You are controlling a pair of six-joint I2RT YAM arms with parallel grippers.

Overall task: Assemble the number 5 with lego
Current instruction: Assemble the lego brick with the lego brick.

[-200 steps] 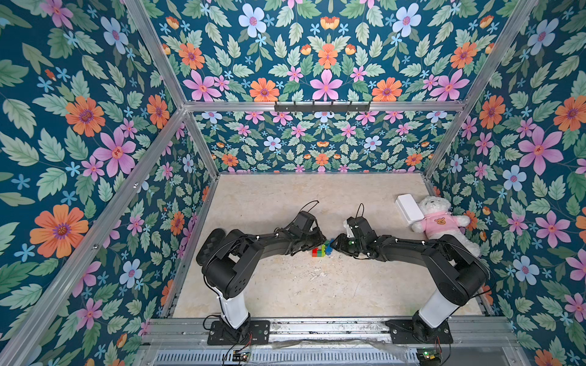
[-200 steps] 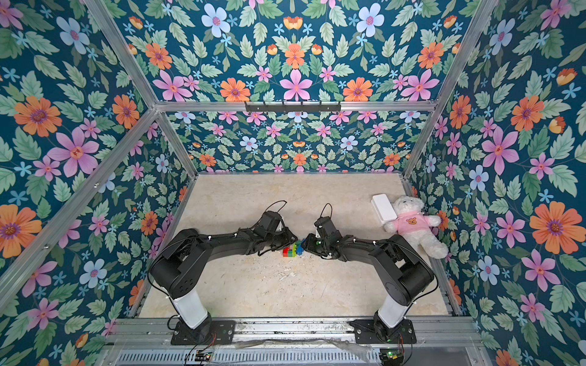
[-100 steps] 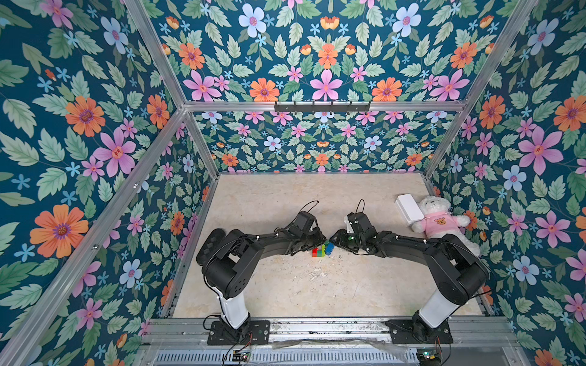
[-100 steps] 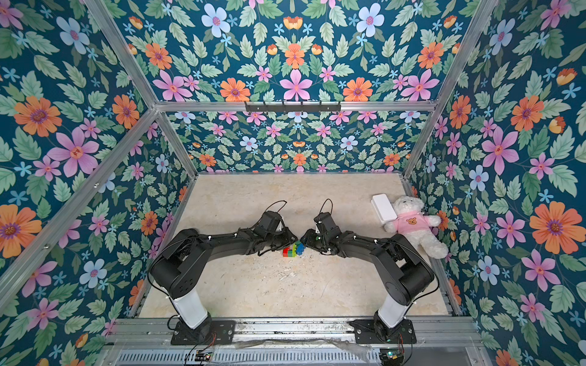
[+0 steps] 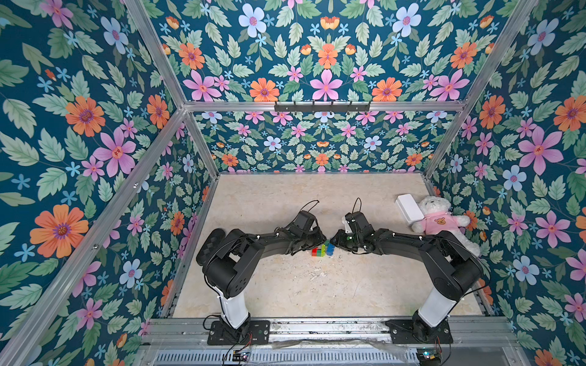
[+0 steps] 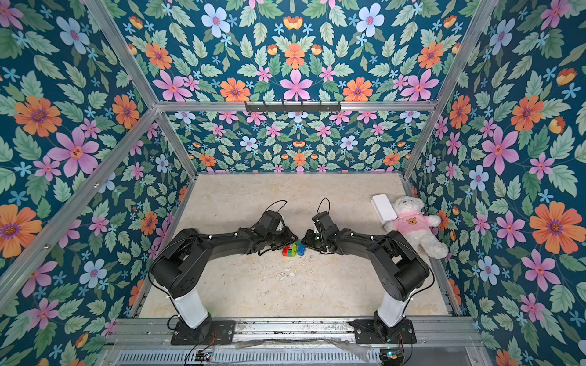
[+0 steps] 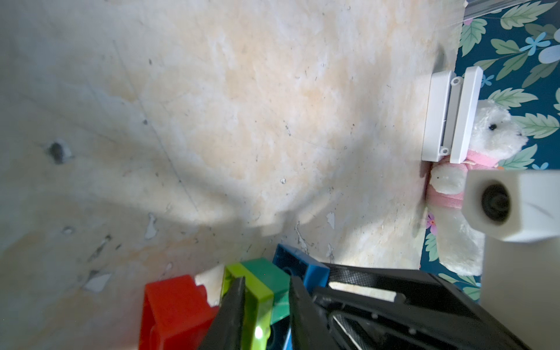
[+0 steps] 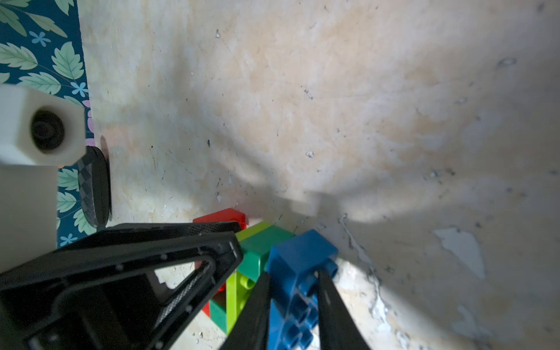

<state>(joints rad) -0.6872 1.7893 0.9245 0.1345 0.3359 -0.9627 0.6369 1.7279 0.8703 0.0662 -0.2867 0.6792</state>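
- The lego stack (image 5: 322, 249) lies on its side mid-desk (image 5: 285, 285), between the two arms. Its red brick (image 7: 172, 303) is towards the left arm and its blue brick (image 8: 298, 272) towards the right.
- The right gripper (image 8: 294, 277), wider and drawn slightly back half a second ago, has closed onto the blue brick. It is probably pressing that last layer home.
- The left gripper (image 7: 266, 281) is clenched across the lime-green brick (image 7: 257, 291) and dark-green brick (image 7: 266, 269), bracing the stack.
- The teddy bear (image 5: 439, 221) and white box (image 5: 409, 207) sit close together, by the wall.
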